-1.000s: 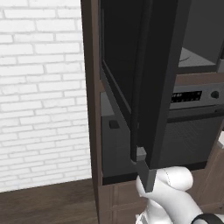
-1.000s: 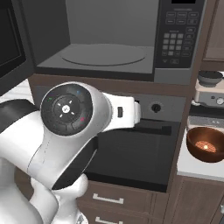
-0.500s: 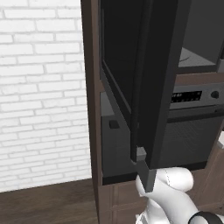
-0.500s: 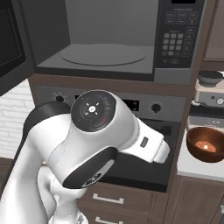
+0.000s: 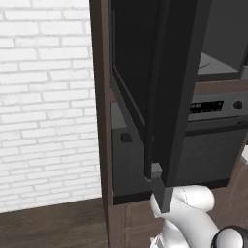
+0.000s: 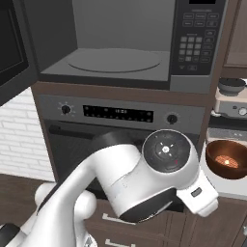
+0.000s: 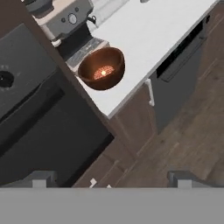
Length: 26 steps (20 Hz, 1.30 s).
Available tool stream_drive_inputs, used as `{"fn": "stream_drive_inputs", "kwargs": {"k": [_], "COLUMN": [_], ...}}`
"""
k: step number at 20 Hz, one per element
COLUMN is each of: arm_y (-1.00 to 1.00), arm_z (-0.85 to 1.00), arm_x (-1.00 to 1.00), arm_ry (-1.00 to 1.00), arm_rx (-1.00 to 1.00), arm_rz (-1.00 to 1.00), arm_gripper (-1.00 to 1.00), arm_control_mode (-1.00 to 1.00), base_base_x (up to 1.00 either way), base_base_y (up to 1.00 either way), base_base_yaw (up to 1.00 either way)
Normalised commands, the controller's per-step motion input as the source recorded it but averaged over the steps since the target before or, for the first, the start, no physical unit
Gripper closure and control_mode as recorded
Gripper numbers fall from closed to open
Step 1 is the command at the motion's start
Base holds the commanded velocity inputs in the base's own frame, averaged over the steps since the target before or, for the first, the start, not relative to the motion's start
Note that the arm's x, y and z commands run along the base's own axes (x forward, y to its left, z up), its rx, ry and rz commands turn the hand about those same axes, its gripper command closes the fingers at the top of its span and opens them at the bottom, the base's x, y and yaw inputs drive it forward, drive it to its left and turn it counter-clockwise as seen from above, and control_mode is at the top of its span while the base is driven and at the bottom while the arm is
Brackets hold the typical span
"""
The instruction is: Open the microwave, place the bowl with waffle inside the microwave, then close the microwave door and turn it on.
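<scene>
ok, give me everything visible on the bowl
The bowl is round, dark brown and glossy, upright on the white counter near its front corner, beside the oven and just in front of the coffee machine. Inside sits an orange-brown waffle. Nothing grips it.

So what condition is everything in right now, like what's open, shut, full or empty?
microwave door: swung wide open.
microwave: cavity empty, turntable bare.
oven: door closed.
bowl: upright on the white counter, waffle inside, untouched.
end effector: fingers spread open, holding nothing, pointed towards the bowl and floor.
coffee machine: standing beside the bowl.
</scene>
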Motion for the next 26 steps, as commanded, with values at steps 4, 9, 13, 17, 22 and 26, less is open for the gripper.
{"fn": "stream_drive_inputs", "kwargs": {"k": [4, 9, 13, 17, 22, 26], "arm_y": [-0.36, -0.45, -0.49, -0.38, -0.39, -0.44], "arm_z": [-0.21, -0.19, -0.27, -0.41, -0.54, -0.41], "arm_x": [0.56, 0.7, 0.38, 0.27, 0.23, 0.22], "arm_ry": [0.0, 0.0, -0.1, -0.14, -0.1, -0.12], "arm_rx": [0.21, 0.24, 0.21, 0.15, 0.12, 0.12], "arm_rz": [-0.11, -0.07, -0.05, -0.02, -0.05, -0.01], "arm_gripper": [-1.0, -1.0, -1.0, -1.0, -1.0, -1.0], "arm_control_mode": [-1.0, -1.0, -1.0, -1.0, -1.0, -1.0], "base_base_x": [0.0, 0.0, 0.0, 0.0, 0.0, 0.0], "base_base_y": [0.0, 0.0, 0.0, 0.0, 0.0, 0.0], "base_base_yaw": [0.0, 0.0, 0.0, 0.0, 0.0, 0.0]}}
